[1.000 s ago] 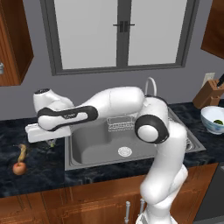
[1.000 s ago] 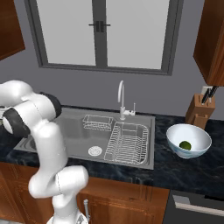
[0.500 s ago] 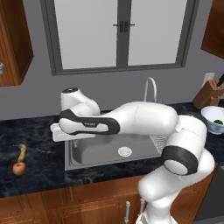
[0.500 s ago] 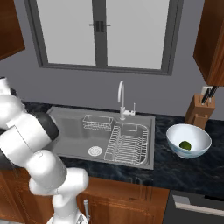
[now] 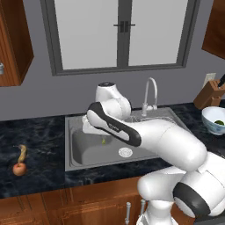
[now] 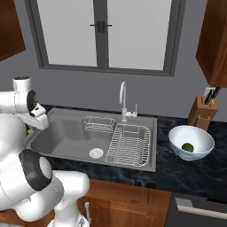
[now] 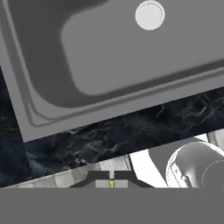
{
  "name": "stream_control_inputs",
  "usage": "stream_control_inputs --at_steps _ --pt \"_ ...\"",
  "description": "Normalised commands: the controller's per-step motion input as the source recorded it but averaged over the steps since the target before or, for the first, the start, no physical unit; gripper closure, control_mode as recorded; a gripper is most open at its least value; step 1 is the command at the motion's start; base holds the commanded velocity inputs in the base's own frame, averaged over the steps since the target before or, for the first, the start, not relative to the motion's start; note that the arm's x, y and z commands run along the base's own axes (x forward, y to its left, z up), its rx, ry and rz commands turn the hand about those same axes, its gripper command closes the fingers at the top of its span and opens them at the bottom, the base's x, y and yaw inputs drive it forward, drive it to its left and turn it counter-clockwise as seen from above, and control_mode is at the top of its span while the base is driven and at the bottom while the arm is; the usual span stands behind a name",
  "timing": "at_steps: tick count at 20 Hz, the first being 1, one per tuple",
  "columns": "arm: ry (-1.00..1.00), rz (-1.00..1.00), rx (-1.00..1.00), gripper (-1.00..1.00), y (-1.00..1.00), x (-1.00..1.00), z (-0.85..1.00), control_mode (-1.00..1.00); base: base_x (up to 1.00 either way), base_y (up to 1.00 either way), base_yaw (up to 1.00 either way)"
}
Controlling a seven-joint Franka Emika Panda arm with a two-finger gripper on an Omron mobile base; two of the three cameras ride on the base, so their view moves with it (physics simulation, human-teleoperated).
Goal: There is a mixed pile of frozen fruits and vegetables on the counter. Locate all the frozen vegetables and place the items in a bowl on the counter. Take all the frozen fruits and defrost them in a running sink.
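My gripper (image 5: 103, 139) hangs over the left part of the sink (image 5: 88, 151), shut on a tiny green bit of frozen vegetable (image 5: 103, 141). The hand view shows that bit (image 7: 111, 184) pinched between the dark fingertips (image 7: 101, 180), with the sink's basin (image 7: 131, 57) and its drain (image 7: 150, 14) beyond a strip of counter (image 7: 118, 131). The white bowl (image 6: 191, 141) stands on the counter right of the sink and holds the lumpy green ball (image 6: 188, 146). On the counter far left lie the red apple-like fruit (image 5: 18, 169) and the curved banana-like fruit (image 5: 22, 153).
A curved silver faucet (image 6: 123, 99) rises behind the sink. Wire racks (image 6: 131, 142) fill the sink's right half. A wooden knife block (image 6: 205, 114) stands behind the bowl. The window wall runs close behind the counter.
The arm has swung right, from the counter left of the sink to above the basin's left side, with the gripper staying shut on the green bit.
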Motion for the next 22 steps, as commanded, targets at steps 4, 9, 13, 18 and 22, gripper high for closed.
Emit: stream_control_inputs --at_steps 4,9,13,18,22 --pt "0.07 -0.28 0.0 1.0 -0.92 0.0 0.26 -1.0 0.0 0.0 0.0" --pt "0.1 -0.36 -0.01 1.0 -0.9 0.01 0.17 -1.0 0.0 0.0 0.0" --pt "0.15 -0.37 -0.03 1.0 -0.99 0.21 0.1 -1.0 0.0 0.0 0.0" --pt "0.14 -0.36 -0.03 1.0 -1.0 0.05 0.06 -1.0 0.0 0.0 0.0" --pt "0.04 -0.25 -0.03 1.0 -0.81 0.0 0.21 -1.0 0.0 0.0 0.0"
